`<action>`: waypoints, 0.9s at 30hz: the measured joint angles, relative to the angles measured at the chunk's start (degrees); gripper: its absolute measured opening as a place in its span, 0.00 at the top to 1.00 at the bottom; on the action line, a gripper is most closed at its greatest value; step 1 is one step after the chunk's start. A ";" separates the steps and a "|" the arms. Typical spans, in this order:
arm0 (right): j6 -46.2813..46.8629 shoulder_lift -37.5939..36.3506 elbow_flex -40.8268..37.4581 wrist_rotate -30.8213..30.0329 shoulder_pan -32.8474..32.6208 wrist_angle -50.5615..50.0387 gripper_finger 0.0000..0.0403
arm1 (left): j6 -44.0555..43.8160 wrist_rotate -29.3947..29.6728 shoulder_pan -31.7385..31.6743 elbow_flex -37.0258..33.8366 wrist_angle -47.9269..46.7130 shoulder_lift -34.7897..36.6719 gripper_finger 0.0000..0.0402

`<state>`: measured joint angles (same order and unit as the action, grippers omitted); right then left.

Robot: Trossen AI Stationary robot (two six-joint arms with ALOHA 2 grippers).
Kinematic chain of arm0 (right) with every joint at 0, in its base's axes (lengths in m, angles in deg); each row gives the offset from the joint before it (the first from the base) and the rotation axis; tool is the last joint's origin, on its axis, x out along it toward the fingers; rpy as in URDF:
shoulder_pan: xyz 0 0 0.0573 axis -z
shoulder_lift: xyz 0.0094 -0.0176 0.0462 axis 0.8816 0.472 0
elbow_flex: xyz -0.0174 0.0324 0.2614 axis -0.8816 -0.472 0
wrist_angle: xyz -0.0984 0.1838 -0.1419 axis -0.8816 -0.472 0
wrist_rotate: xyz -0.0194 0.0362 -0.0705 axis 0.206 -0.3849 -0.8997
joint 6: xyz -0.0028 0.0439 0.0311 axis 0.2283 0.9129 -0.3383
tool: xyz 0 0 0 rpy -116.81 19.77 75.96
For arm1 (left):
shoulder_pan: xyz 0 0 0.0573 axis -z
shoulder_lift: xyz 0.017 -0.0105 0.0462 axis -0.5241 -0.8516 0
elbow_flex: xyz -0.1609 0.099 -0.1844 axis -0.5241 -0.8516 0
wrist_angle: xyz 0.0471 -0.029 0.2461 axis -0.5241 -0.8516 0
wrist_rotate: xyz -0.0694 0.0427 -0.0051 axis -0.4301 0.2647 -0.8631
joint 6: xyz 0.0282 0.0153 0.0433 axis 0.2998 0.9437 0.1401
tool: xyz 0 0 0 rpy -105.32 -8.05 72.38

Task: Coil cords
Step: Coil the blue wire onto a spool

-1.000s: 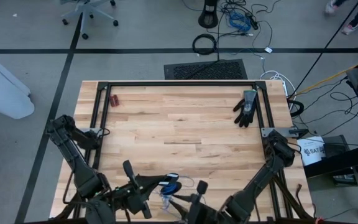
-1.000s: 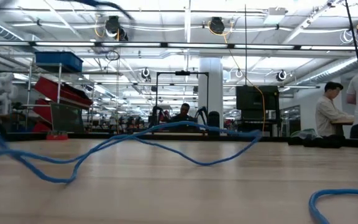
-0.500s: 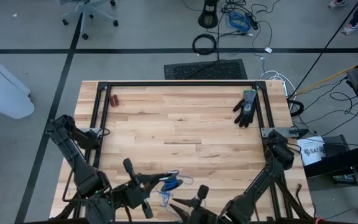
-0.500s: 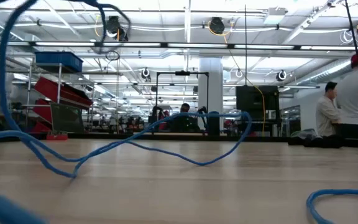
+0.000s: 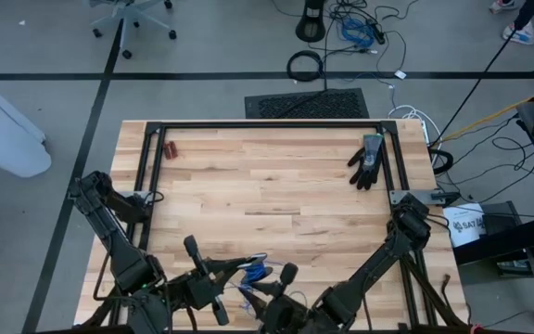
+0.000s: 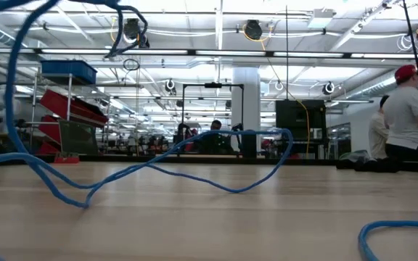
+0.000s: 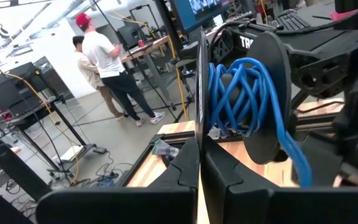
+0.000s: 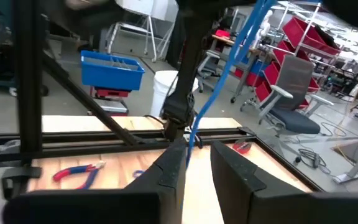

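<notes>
At the near edge of the table (image 5: 276,204), between the two grippers, the blue cord (image 5: 254,275) is gathered in a small bundle. From table height, its loose length trails across the wood in low waves (image 6: 194,170), with one loop rising high at one side and a further bend lying at the near corner. From the left wrist, the cord is wound in crossing turns (image 7: 244,93) around a dark spool held in the left gripper.

Left gripper (image 5: 213,275): fingers pressed together, tips (image 7: 199,163) meeting just under the wound cord. Right gripper (image 5: 269,295): fingers slightly apart, with a strand of the cord (image 8: 211,93) running down between them; whether they pinch it cannot be told.

A black glove (image 5: 368,160) lies near the far right corner, well apart from the cord. A small red object (image 5: 171,148) rests near the far left corner. Red-handled pliers (image 8: 76,173) lie on the wood beside the black frame rail (image 5: 267,125). Beyond the table, a person in a red cap (image 6: 405,116) stands among benches.
</notes>
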<state>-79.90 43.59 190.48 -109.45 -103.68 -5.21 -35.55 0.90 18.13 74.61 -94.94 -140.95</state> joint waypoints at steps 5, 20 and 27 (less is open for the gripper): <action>-0.02 0.00 0.00 1.11 0.79 -0.10 0.98 | 0.00 0.00 0.02 0.00 0.00 0.00 0.98; 2.51 0.33 0.02 -1.01 4.16 -1.38 1.00 | -0.03 -6.68 0.02 -0.02 3.66 0.02 0.98; 11.00 0.33 0.04 -4.43 0.73 -14.14 0.97 | 0.02 -7.39 1.94 -0.06 3.48 0.67 0.98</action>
<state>-68.90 43.91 190.51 -113.88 -102.95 -19.35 -35.53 -6.48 20.06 74.54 -91.46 -140.28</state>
